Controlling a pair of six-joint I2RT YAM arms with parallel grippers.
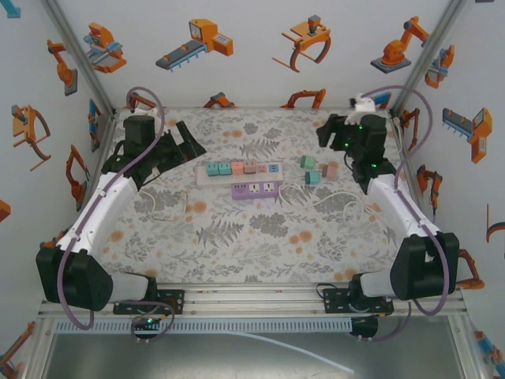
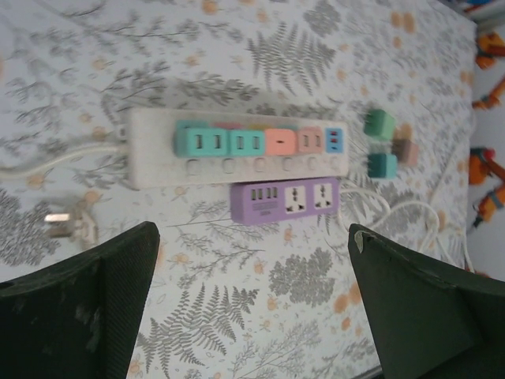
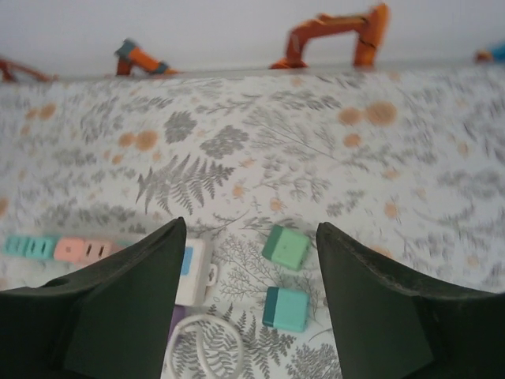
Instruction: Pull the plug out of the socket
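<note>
Hovering over the fern-patterned counter (image 1: 237, 245), the left claw (image 2: 252, 237) holds its two dark fingers spread wide with nothing between them, and its wrist camera looks down on a white power strip (image 2: 150, 162) lying near the middle of the counter. Four plug-in blocks sit in a row along that strip: two teal adapters (image 2: 201, 142) side by side, then a salmon adapter and a pink adapter, all seated in their sockets, with a bare blue socket (image 2: 334, 140) at the strip's right end. A purple power strip (image 2: 284, 200) lies just beside the white one on its near side, roughly parallel to it, with its sockets uncovered. A three-pin plug (image 2: 67, 223) rests flat on the counter near the white strip's left end. To the right of both strips, three loose blocks lie close together: a green cube (image 3: 286, 246), a teal cube (image 3: 286, 308) and a pinkish-brown cube (image 1: 331, 169). The right claw (image 3: 251, 229) hangs above the far right part of the counter, near those blocks, with its fingers parted and gripping nothing. A white cord (image 3: 203, 343) loops on the counter beside the teal cube
</note>
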